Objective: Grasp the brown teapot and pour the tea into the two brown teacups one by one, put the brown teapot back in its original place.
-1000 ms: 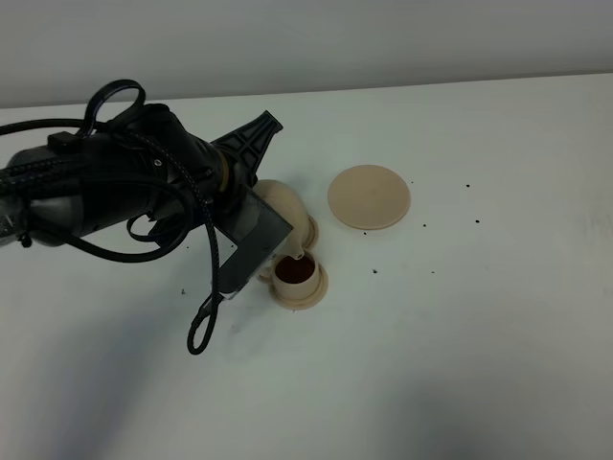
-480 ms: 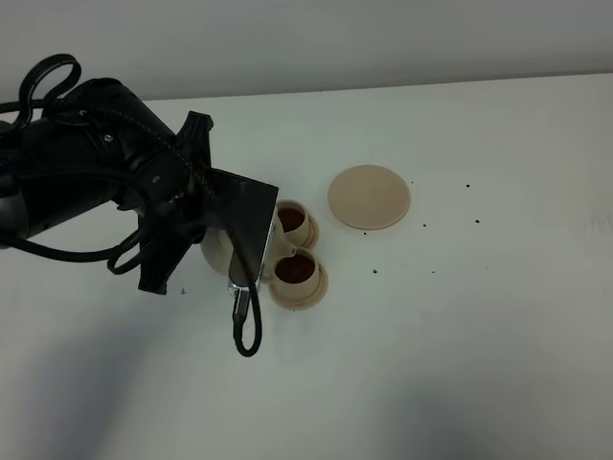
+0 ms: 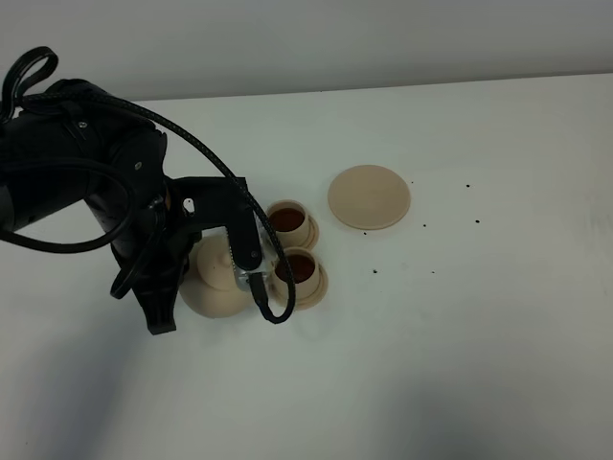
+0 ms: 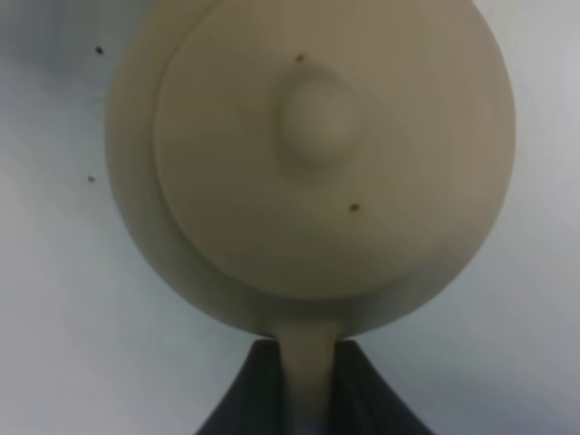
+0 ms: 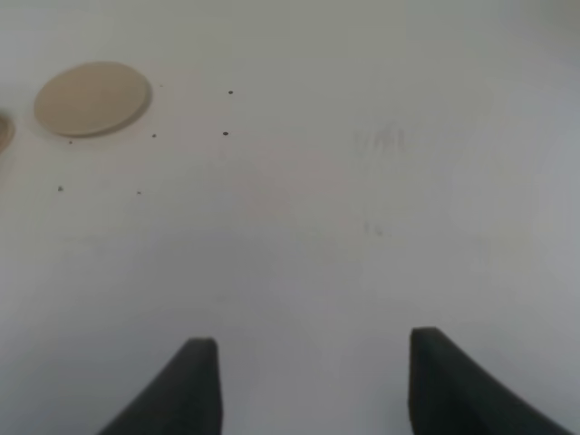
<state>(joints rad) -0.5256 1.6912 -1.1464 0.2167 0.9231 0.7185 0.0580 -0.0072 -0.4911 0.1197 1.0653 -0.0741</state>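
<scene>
The brown teapot (image 3: 213, 284) is upright, just left of the two brown teacups, its knobbed lid (image 4: 313, 118) facing the left wrist camera. My left gripper (image 3: 177, 287) is shut on the teapot's loop handle (image 4: 308, 372), with one dark finger on each side. The far teacup (image 3: 287, 219) and the near teacup (image 3: 297, 271) each stand on a small saucer and hold dark tea. The original place, a wide flat tan saucer (image 3: 369, 196), lies bare to the right of the cups and shows in the right wrist view as the saucer (image 5: 92, 98). My right gripper (image 5: 313, 381) is open over bare table.
The left arm's black body and cables (image 3: 77, 182) fill the left of the white table (image 3: 460, 335). A cable loop (image 3: 273, 311) hangs close to the near cup's saucer. Small dark specks (image 3: 468, 187) dot the table right of the wide saucer.
The left arm has swung back and turned the teapot from its pouring tilt over the near cup to upright. The teapot now sits left of the cups. Both cups are uncovered.
</scene>
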